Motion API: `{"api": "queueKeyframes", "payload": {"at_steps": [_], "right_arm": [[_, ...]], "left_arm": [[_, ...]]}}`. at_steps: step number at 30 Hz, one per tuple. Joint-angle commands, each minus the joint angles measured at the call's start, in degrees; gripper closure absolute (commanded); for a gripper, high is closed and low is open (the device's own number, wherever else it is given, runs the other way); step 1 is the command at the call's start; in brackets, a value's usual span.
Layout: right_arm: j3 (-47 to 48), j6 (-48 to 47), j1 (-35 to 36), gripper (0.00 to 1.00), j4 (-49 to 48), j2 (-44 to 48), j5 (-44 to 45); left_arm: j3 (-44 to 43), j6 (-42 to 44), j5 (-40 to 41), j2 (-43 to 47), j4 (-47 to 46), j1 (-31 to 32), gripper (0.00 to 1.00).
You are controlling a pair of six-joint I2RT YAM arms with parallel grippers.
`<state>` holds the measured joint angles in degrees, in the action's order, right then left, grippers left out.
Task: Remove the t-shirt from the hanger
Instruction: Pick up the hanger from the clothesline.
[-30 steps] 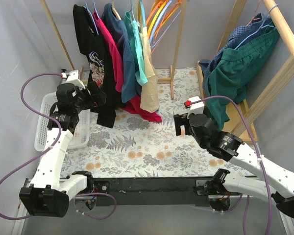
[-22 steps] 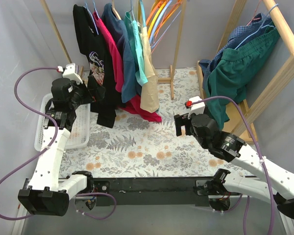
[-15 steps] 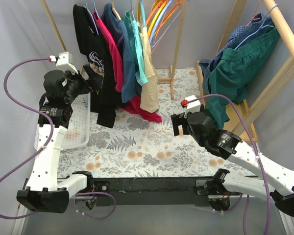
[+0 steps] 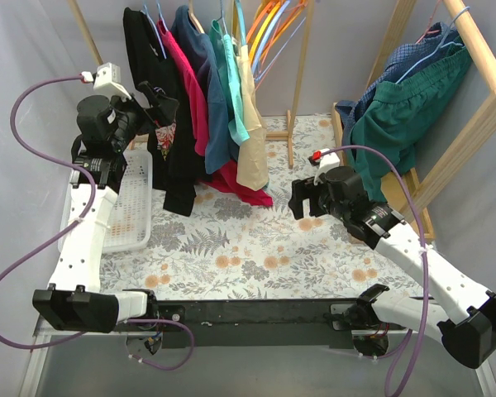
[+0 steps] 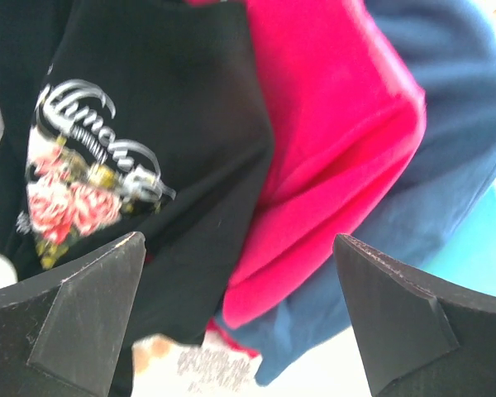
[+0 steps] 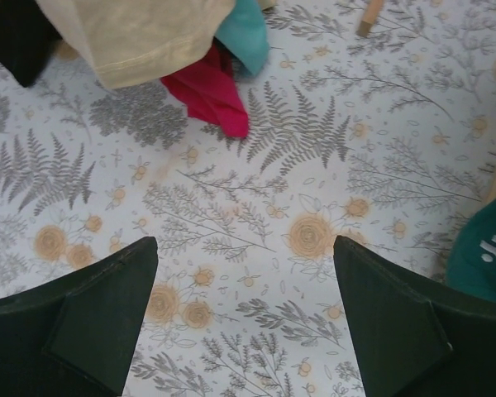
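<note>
A black t-shirt (image 4: 178,177) with a rose print hangs on a light blue hanger (image 4: 153,22) at the left end of the wooden rail. My left gripper (image 4: 159,103) is raised at the level of the print, right in front of the shirt, and stands open. In the left wrist view the black t-shirt (image 5: 174,124) fills the upper left, and the gripper (image 5: 238,241) has nothing between its fingers. My right gripper (image 4: 302,205) hovers open over the floral cloth, to the right of the hanging clothes. The right wrist view shows this gripper (image 6: 244,241) empty above the cloth.
Beside the black shirt hang a red shirt (image 4: 194,95), a navy one (image 4: 212,99), a teal one (image 4: 231,91) and a beige one (image 4: 250,145). A white basket (image 4: 132,217) lies at the left. A second wooden rack (image 4: 479,116) with a green garment (image 4: 401,112) stands at the right.
My left arm has risen and swung toward the black t-shirt, up to its print. My right gripper has shifted slightly left over the cloth. Both stay open.
</note>
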<state>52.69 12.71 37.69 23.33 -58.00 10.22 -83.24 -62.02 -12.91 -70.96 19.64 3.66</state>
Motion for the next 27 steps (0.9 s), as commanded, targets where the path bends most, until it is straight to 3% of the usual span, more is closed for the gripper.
{"api": "queueKeyframes", "payload": {"at_steps": [1, 7, 12, 15, 21, 27], "right_arm": [[-0.5, 0.9, -0.3, 0.06, -3.8, 0.7, -7.6], [-1.3, 1.9, -0.4, 0.07, -4.3, 0.7, -8.3], [-1.1, 2.4, -0.3, 0.09, -4.6, 0.4, -7.9], [-1.1, 2.7, -0.3, 0.1, -4.4, 0.2, -7.7], [-1.9, 3.2, -0.3, 0.1, -4.4, 0.6, -6.9], [-2.2, 3.6, -0.4, 0.1, -4.5, 0.3, -6.7]], "left_arm": [[-5.6, -2.3, 0.4, -1.5, -6.1, -0.1, 0.02], [-5.2, -2.8, -0.2, -2.5, -16.1, -0.1, 0.07], [-8.6, -4.9, 5.9, -6.7, -18.1, -0.1, 0.19], [-13.9, -5.6, 8.6, -11.3, -13.6, 0.0, 0.28], [-26.3, -4.3, 9.7, -19.8, -4.4, 1.8, 0.36], [-32.9, -1.9, 18.3, -26.4, 0.0, 5.1, 0.45]]}}
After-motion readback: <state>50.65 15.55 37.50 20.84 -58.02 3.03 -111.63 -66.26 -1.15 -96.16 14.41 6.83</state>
